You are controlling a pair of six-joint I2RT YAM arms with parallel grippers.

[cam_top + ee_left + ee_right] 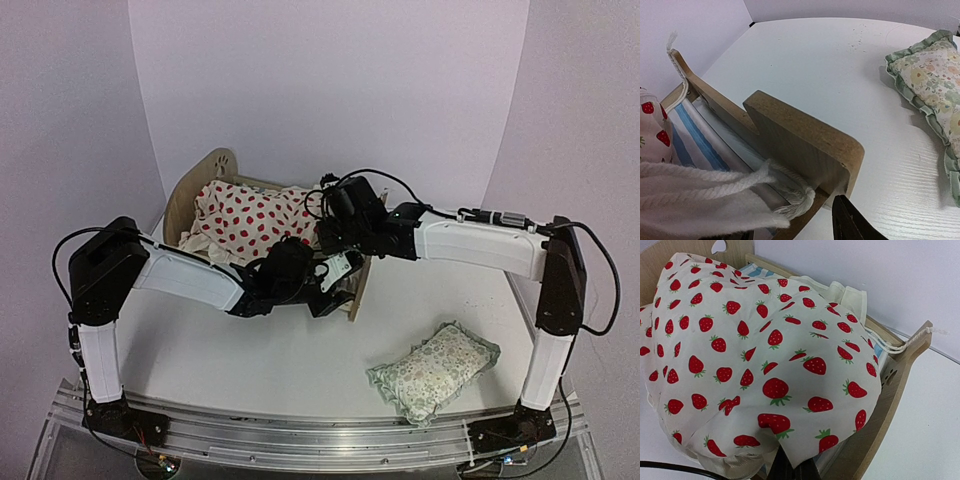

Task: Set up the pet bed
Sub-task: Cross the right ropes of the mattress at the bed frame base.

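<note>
At the far left of the white table (300,375) stands the pet bed (195,195), a small light-wood frame with an arched headboard and a paw-print cutout. Its headboard points to the back-left corner and its low footboard (805,145) faces right. A blue-and-white striped fabric base (695,135) shows inside the frame.

Over that base lies a cream cushion printed with red strawberries (250,222). It is bunched and humped rather than flat, so it does not look seated yet.

The left gripper (328,298) reaches in low at the footboard. The left wrist view shows one dark finger (850,227) just beside the footboard's corner, with a thick white cord (715,180) lying across the foreground. The gripper is about half open, not clamped on anything; I cannot tell whether the fingers are moving. Its place suggests it is there to steady the frame.

Next to it, the right gripper (328,238) hangs over the foot end of the bed. Its fingers (790,471) are pressed together on what looks like the cushion's near edge, and the fabric rises in a dome from that pinch. That fits pulling the cushion toward the footboard to spread it.

Well apart on the right, a small green floral pillow with a frilled edge (435,372) lies flat on the table, probably waiting its turn.
</note>
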